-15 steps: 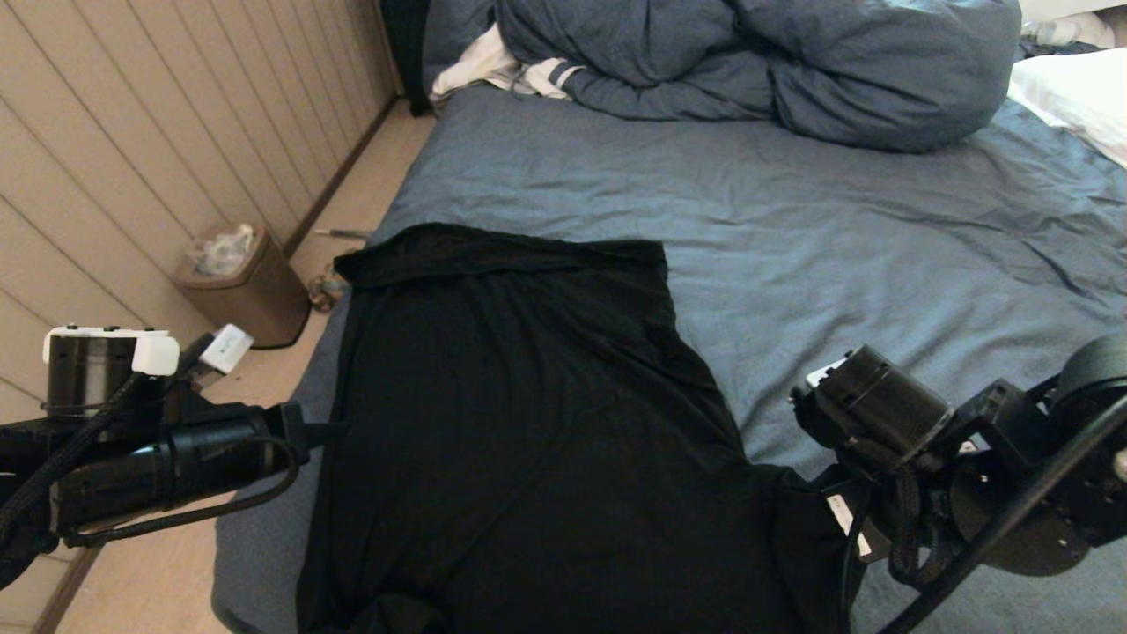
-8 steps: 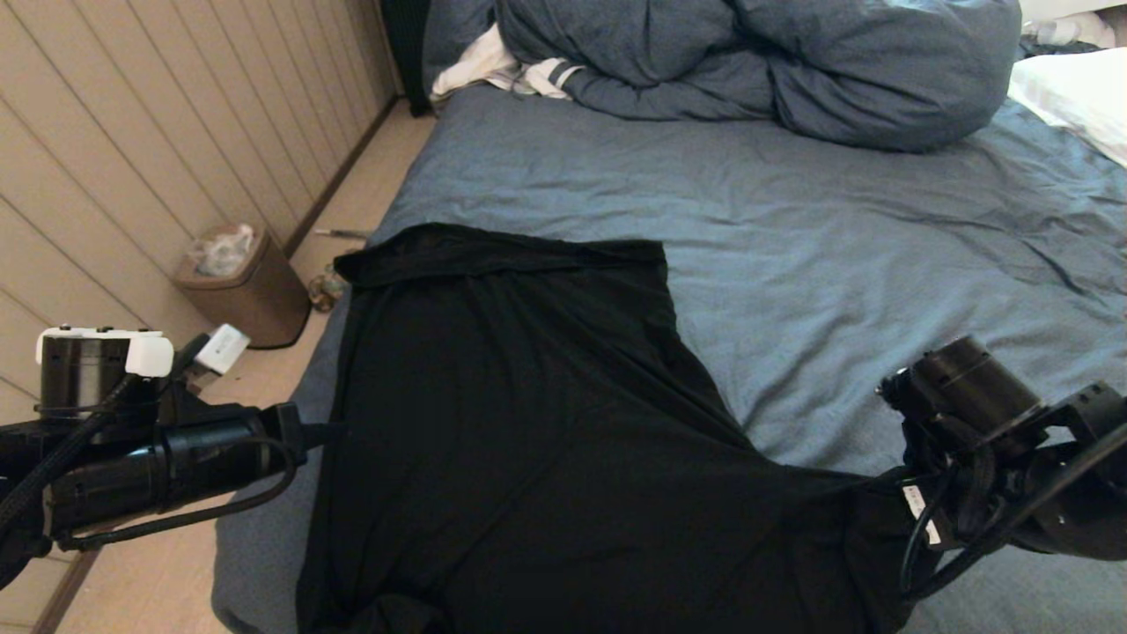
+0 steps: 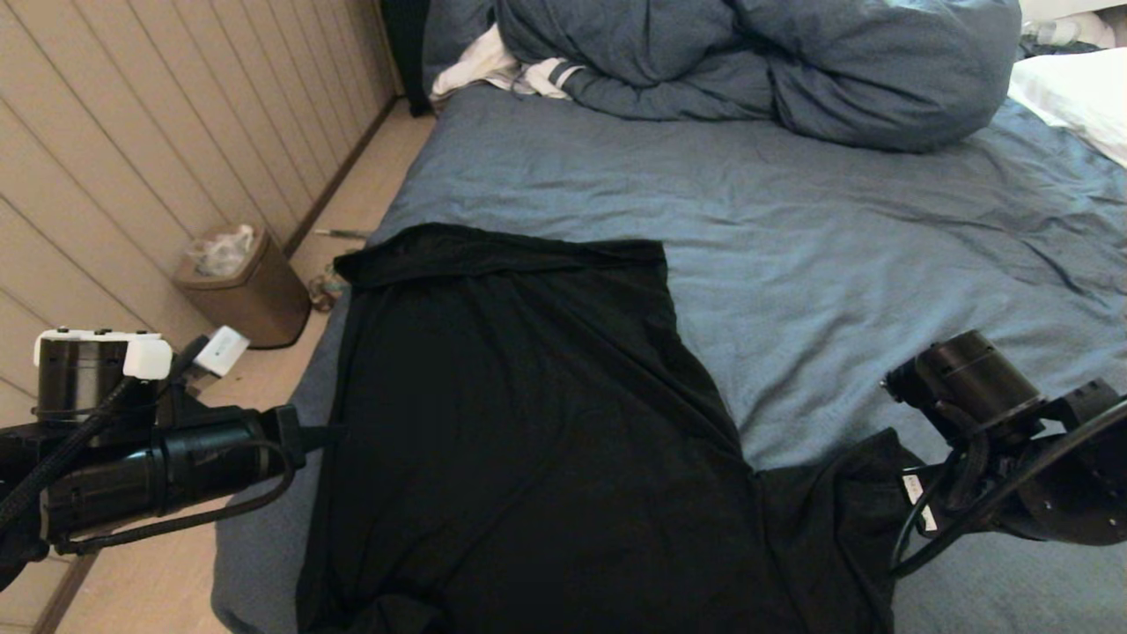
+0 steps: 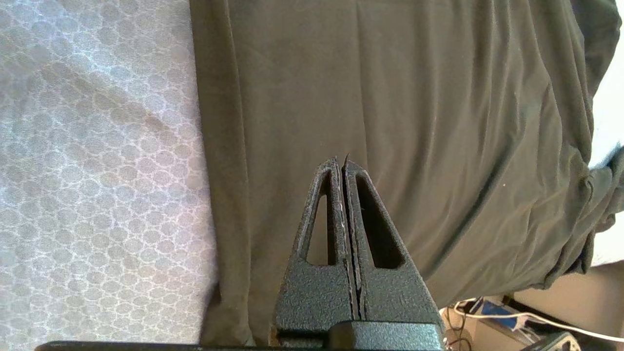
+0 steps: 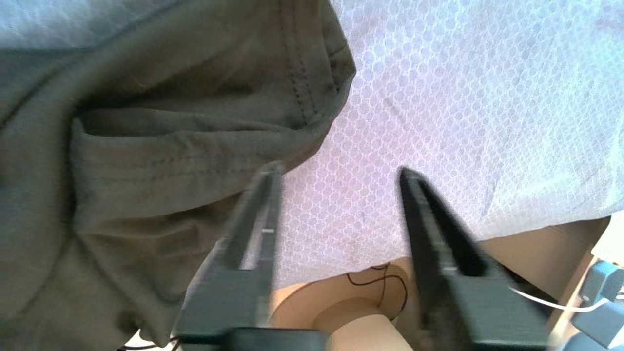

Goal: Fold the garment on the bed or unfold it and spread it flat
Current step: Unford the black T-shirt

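The garment (image 3: 528, 423), a black T-shirt with its plain side up, lies on the near left part of the bed (image 3: 836, 220). Its top hem is folded over at the far end. One sleeve (image 3: 836, 502) lies slack and creased at the near right. My right gripper (image 5: 336, 170) is open just beside that sleeve's hem (image 5: 302, 97), over bare sheet (image 5: 463, 97), holding nothing. My left gripper (image 4: 341, 163) is shut and empty, hovering over the shirt (image 4: 438, 122) near its left edge; in the head view its tip (image 3: 339, 431) points at that edge.
A bunched blue-grey duvet (image 3: 757, 62) and a white striped cloth (image 3: 502, 70) lie at the far end, with a white pillow (image 3: 1074, 97) at far right. A brown bin (image 3: 242, 286) stands on the floor by the panelled wall, left of the bed.
My right arm drew the sleeve out to the right, then the sleeve came free and went slack there in creases. The left arm has barely moved.
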Tool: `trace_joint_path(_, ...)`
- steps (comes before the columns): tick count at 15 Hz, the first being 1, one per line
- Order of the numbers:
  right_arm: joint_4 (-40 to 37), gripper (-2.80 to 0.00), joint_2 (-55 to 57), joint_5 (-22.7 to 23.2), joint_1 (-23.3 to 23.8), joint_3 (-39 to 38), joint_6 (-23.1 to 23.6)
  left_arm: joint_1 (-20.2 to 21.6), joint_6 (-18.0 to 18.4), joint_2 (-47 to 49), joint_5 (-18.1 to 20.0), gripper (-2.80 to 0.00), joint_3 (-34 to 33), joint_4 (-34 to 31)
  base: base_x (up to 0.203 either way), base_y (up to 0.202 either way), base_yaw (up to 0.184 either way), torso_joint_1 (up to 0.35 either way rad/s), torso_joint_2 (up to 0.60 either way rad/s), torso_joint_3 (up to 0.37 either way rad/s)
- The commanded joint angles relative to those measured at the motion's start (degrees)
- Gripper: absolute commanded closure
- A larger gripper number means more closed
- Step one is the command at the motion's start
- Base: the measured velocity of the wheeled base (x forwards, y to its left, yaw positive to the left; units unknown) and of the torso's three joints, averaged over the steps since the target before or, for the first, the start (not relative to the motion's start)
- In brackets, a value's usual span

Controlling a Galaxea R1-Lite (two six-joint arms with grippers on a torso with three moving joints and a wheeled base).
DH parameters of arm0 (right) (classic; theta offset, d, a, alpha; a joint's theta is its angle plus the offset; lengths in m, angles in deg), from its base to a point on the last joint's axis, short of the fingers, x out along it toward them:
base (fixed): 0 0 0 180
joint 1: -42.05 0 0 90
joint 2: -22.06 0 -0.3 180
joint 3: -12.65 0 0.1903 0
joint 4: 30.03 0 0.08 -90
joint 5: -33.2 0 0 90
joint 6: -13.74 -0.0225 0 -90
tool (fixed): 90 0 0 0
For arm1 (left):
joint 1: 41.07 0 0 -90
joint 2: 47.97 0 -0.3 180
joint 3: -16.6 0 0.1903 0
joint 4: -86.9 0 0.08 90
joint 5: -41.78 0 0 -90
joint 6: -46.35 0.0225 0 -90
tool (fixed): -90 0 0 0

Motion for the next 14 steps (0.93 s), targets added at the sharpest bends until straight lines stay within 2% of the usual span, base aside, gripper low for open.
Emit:
trace_joint_path(1, 0.0, -2.80, -0.5, -0.1, 0.6, 0.6, -0.1, 0.0, -0.2, 0.0, 0.1, 0.00, 0.0, 0.2, 0.000, 0.000, 0.000, 0.000, 0.00, 0.000)
trace_joint_path(4, -0.2, -2.80, -3.8, 2.7, 1.1, 2.4, 0.0, 0.0, -0.2, -0.2, 0.1, 0.00, 0.0, 0.2, 0.000, 0.000, 0.000, 0.000, 0.00, 0.000)
trace_joint_path(5, -0.5, 0.00, -5.4, 4.8, 0.7, 2.9, 0.0, -0.3, -0.2, -0.4, 0.2, 0.00, 0.0, 0.2, 0.000, 0.000, 0.000, 0.000, 0.00, 0.000)
trace_joint_path(8, -1.0, 0.00, -7.8, 9.3, -1.2, 5.3, 0.8, -1.9, -0.2, -1.9, 0.0, 0.00, -0.8, 0.2, 0.000, 0.000, 0.000, 0.000, 0.00, 0.000)
trace_joint_path(10, -2.0, 0.00, -7.4, 9.7, -1.2, 6.6, 1.0, -1.9, -0.2, -5.3, -0.3, 0.00, -1.8, -0.3, 0.000, 0.000, 0.000, 0.000, 0.00, 0.000)
trace_joint_path(14, -3.1, 0.00, -5.9, 9.6, -1.1, 9.3, 0.9, -3.4, -0.9, -13.9, -0.8, 0.00, -11.8, -1.1, 0.000, 0.000, 0.000, 0.000, 0.00, 0.000)
